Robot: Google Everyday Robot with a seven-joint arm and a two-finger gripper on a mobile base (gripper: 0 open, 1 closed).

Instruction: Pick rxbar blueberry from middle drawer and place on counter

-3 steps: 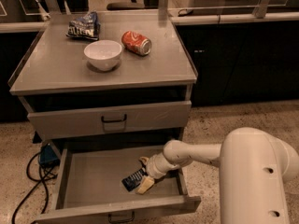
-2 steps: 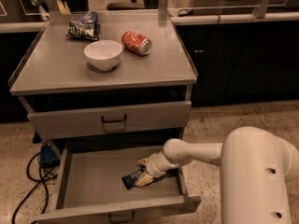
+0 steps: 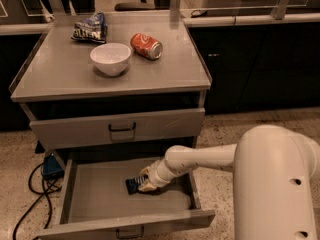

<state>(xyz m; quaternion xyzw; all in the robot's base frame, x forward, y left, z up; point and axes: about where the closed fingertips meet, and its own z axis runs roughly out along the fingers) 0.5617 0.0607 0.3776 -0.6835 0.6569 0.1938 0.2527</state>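
The middle drawer (image 3: 95,200) is pulled open, with its grey bottom showing. The rxbar blueberry (image 3: 132,185), a dark blue bar with white print, is near the middle of the drawer. My gripper (image 3: 145,183) reaches down into the drawer from the right. Its tan fingers are closed around the bar's right end, and the bar looks slightly raised off the drawer bottom. The counter (image 3: 65,81) is the grey top of the cabinet, above and behind the drawer.
On the counter are a white bowl (image 3: 110,58), a red soda can (image 3: 147,46) on its side and a blue chip bag (image 3: 90,28). A closed drawer front (image 3: 120,128) is above the open drawer. Black cables (image 3: 35,184) lie on the floor at left. My white arm (image 3: 275,184) fills the lower right.
The gripper and the bar have shifted slightly left and up inside the drawer. The fingers are still closed on the bar.
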